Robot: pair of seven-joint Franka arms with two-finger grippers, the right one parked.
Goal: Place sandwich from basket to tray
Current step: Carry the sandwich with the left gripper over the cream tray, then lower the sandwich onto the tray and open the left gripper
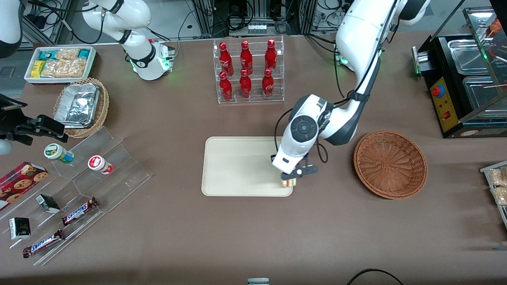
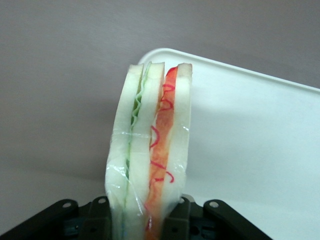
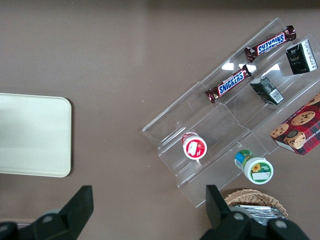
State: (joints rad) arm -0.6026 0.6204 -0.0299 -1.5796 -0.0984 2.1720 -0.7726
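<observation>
The pincer (image 1: 292, 177) is clamped on the wrapped sandwich (image 2: 150, 150), right over the tray (image 1: 237, 166) corner nearest the basket (image 1: 390, 164). Letting go this close to the rim could tip it onto the bench (image 1: 253, 237).

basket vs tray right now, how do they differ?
The basket is round, reddish-brown woven wicker; the tray is flat, cream and rectangular. The basket holds nothing; over the tray's corner nearest it, the gripper is shut on the sandwich. Both sit on the brown table.

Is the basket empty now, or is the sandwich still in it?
Empty: the basket shows only bare weave. The sandwich is clamped in the left hand over the tray corner nearest the basket.
</observation>
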